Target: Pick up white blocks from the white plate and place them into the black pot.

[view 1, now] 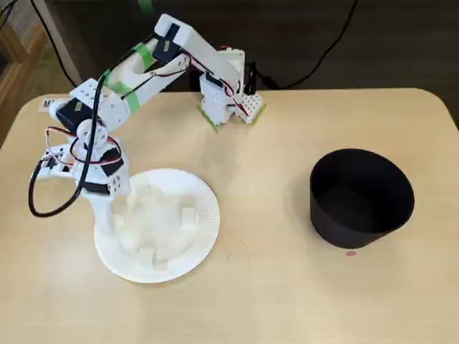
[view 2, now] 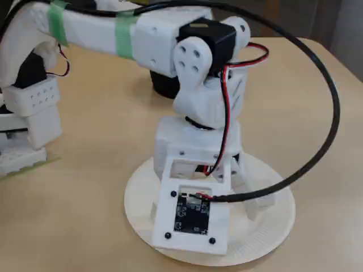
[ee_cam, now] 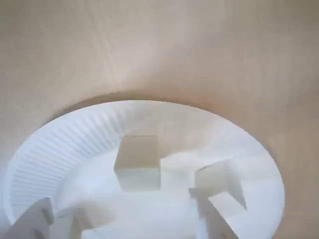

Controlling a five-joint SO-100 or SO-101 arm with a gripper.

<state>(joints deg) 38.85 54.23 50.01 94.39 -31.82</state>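
Note:
The white plate (view 1: 203, 240) lies at the table's left in a fixed view, and its ribbed rim fills the wrist view (ee_cam: 65, 144). White blocks rest on it: one in the middle (ee_cam: 138, 163), one (ee_cam: 219, 181) just in front of the right fingertip (ee_cam: 214, 219), and two show from above (view 1: 188, 217) (view 1: 146, 256). My gripper (ee_cam: 124, 230) is down over the plate's left part (view 1: 123, 215), open, its fingers spread wide with nothing clamped between them. The black pot (view 1: 362, 197) stands far to the right, apart from the plate, and peeks out behind the arm (view 2: 161, 85).
The arm's base (view 1: 228, 104) is fixed at the table's back edge with green tape. A looping black cable (view 1: 39, 193) hangs off the wrist to the left of the plate. Bare tabletop (view 1: 265, 215) lies between plate and pot.

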